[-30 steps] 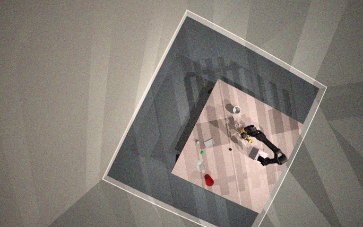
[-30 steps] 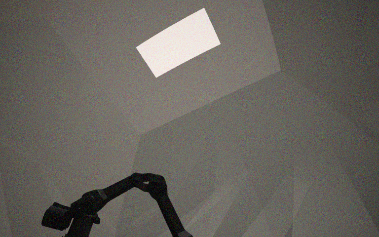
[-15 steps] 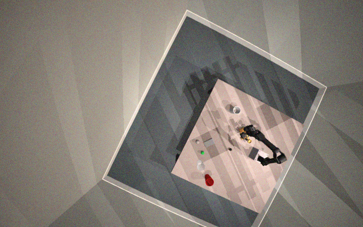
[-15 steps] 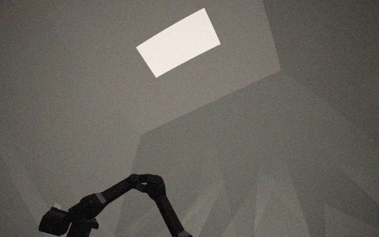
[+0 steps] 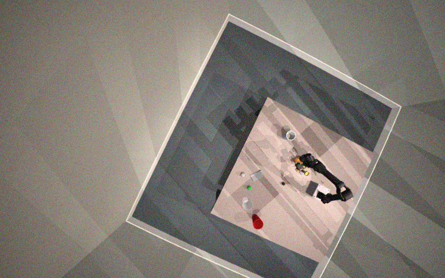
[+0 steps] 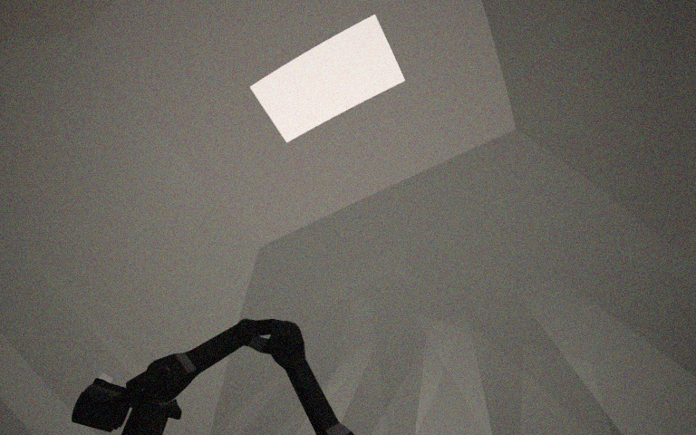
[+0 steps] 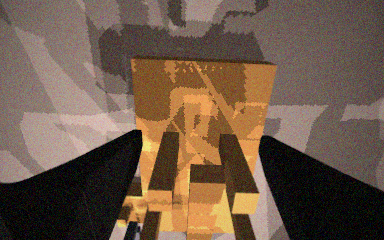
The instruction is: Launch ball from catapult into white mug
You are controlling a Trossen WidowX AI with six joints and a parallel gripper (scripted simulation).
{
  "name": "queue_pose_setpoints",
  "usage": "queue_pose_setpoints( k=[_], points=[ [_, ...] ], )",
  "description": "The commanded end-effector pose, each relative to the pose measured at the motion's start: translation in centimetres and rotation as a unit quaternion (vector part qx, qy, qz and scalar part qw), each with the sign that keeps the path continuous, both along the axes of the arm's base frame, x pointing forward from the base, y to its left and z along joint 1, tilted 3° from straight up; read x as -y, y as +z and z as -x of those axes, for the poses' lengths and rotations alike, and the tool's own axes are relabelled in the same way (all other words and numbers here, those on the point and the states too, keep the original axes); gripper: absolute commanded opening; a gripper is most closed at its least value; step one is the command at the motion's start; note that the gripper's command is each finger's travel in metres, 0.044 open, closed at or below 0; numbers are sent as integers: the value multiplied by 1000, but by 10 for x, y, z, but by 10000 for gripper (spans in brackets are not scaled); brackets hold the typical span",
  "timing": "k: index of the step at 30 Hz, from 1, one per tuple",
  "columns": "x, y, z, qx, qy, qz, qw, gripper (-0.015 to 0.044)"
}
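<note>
The orange wooden catapult (image 5: 297, 161) (image 7: 200, 100) stands on the pale table, a little below and right of the white mug (image 5: 290, 135). My gripper (image 5: 301, 161) (image 7: 201, 140) is over the catapult. In the wrist view its two black fingers stand on either side of the catapult's base with a gap to the wood, so it is open. The catapult's twin rails and crossbar run towards the camera. A small dark ball (image 5: 283, 183) lies on the table to the left of the catapult. I cannot tell whether a ball sits in the catapult. The exterior view shows only the arm's dark outline (image 6: 205, 351).
A green ball (image 5: 248, 187), a white ball (image 5: 242, 174), a grey block (image 5: 256, 175), a clear cup (image 5: 246, 204) and a red cup (image 5: 257, 222) lie on the table's left side. A grey-and-white box (image 5: 316, 189) stands beside the arm's base.
</note>
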State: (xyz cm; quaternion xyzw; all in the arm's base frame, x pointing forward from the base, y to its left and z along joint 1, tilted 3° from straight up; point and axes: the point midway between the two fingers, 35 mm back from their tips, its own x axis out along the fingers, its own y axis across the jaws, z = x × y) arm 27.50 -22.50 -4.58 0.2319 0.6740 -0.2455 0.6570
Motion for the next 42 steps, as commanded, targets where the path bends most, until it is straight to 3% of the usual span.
queue_pose_setpoints(
  k=[1,6,8,10,19,24,42],
  points=[
    [1,10,-1,0,0,0,1000,420],
    [1,89,-4,0,0,0,1000,440],
    [0,100,-3,0,0,0,1000,440],
    [2,82,-5,2,2,2,1000,440],
    [-2,93,0,1,3,-2,1000,440],
    [-2,48,1,1,3,-2,1000,440],
    [-1,28,1,1,3,-2,1000,440]
  ],
)
